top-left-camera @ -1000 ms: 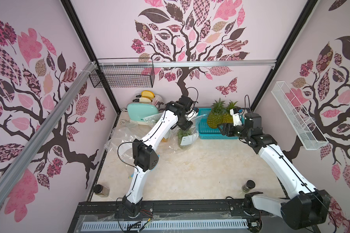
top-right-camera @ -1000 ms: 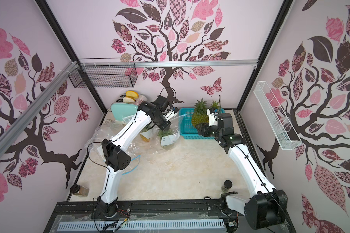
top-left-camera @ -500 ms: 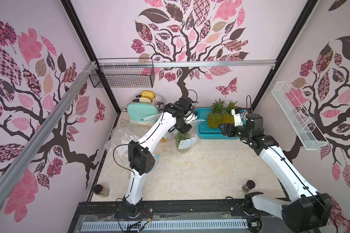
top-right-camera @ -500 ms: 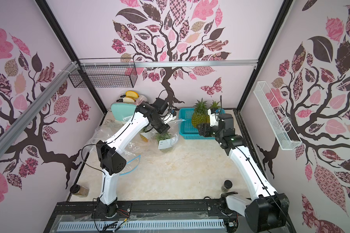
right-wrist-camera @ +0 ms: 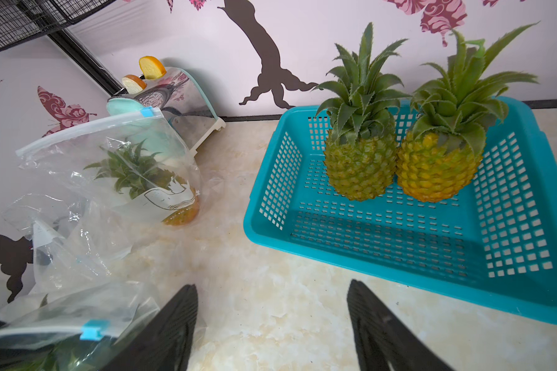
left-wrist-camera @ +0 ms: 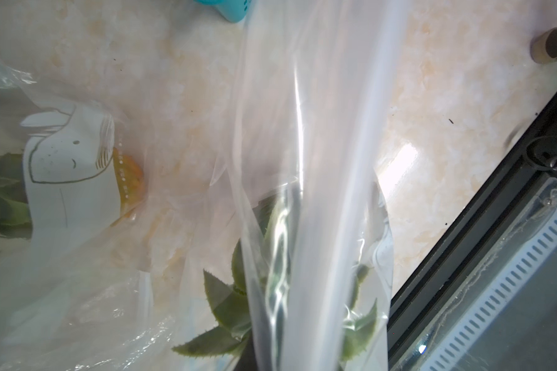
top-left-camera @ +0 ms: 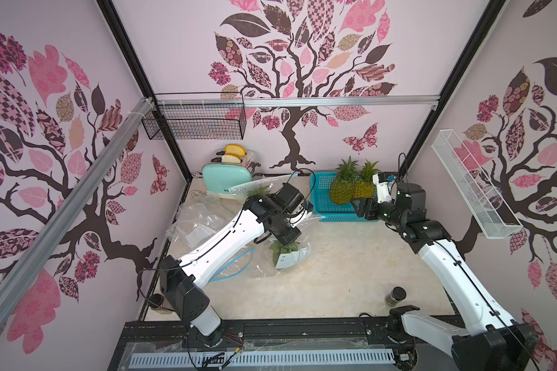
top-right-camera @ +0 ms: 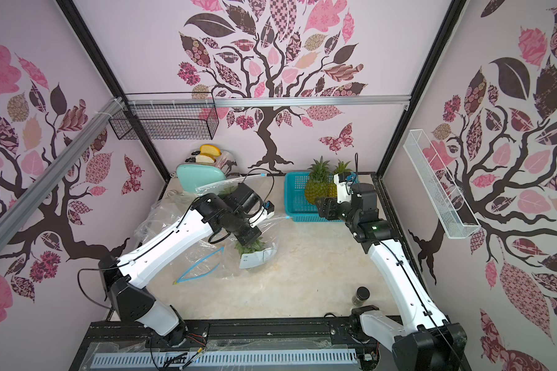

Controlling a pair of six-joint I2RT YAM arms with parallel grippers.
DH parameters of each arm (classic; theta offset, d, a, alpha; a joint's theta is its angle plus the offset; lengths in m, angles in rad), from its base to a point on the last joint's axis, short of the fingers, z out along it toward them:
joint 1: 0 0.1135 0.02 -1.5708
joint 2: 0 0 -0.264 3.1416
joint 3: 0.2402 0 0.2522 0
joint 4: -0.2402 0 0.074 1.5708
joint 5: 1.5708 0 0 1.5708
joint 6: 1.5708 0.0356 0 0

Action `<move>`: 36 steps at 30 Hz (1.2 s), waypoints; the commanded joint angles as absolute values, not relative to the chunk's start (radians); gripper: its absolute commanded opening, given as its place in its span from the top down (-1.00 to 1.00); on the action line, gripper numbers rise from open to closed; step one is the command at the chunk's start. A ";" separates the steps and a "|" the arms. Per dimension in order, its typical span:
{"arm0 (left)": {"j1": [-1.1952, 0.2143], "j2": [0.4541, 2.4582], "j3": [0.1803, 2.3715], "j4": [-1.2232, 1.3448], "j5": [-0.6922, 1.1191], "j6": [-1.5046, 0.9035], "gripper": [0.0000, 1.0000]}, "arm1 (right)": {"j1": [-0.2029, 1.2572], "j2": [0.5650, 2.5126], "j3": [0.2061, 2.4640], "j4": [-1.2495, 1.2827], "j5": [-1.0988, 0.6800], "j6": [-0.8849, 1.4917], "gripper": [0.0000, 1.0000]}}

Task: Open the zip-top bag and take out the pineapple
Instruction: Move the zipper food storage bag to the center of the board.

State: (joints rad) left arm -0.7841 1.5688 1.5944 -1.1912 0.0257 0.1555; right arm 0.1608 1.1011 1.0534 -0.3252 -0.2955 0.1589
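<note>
In both top views a clear zip-top bag (top-left-camera: 290, 257) (top-right-camera: 254, 257) sits mid-table. The green leaves of a pineapple (top-left-camera: 285, 248) (top-right-camera: 250, 247) show inside it, above a white label. My left gripper (top-left-camera: 287, 237) (top-right-camera: 250, 236) is right over the leaves, shut on the bag's film. In the left wrist view the film (left-wrist-camera: 303, 192) covers the fingers and the leaves (left-wrist-camera: 219, 305) lie close by. My right gripper (top-left-camera: 359, 205) (right-wrist-camera: 270, 321) stands open and empty over bare table, in front of the blue basket (top-left-camera: 319, 199) (right-wrist-camera: 270, 180). The bag's blue slider (right-wrist-camera: 90, 332) lies beside its left finger.
Two pineapples (top-left-camera: 340, 191) (right-wrist-camera: 360, 167) stand in the basket. A second bagged pineapple (right-wrist-camera: 135, 173) leans by the mint toaster (top-left-camera: 221, 176). Loose empty bags (top-left-camera: 200, 225) lie at the left. Small jars (top-left-camera: 394, 295) (top-left-camera: 156, 302) stand near the front corners.
My left arm has drawn the bag with the pineapple away from the back wall toward the table's middle, and its gripper has closed a little more. The right arm has barely moved.
</note>
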 commanded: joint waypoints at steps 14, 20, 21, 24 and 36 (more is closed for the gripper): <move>-0.827 1.418 1.454 -1.000 0.070 0.074 0.06 | 0.163 1.077 1.027 -0.360 -0.372 0.162 -0.52; -0.827 1.403 1.497 -1.024 0.093 0.072 0.08 | 0.165 1.054 1.005 -0.369 -0.427 0.163 -0.52; -0.827 1.403 1.501 -1.030 0.085 0.072 0.13 | 0.167 1.053 1.001 -0.368 -0.431 0.162 -0.52; -0.827 1.404 1.517 -1.048 0.053 0.074 0.54 | 0.181 1.051 0.986 -0.364 -0.449 0.157 -0.52; -0.827 1.302 1.442 -1.012 0.000 0.094 1.00 | 0.331 0.873 0.821 -0.219 -0.589 0.084 -0.49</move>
State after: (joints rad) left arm -0.8253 1.3426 1.4738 -1.0412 0.0269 0.0795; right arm 0.3309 0.9028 0.8211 -0.2821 -0.5228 0.1074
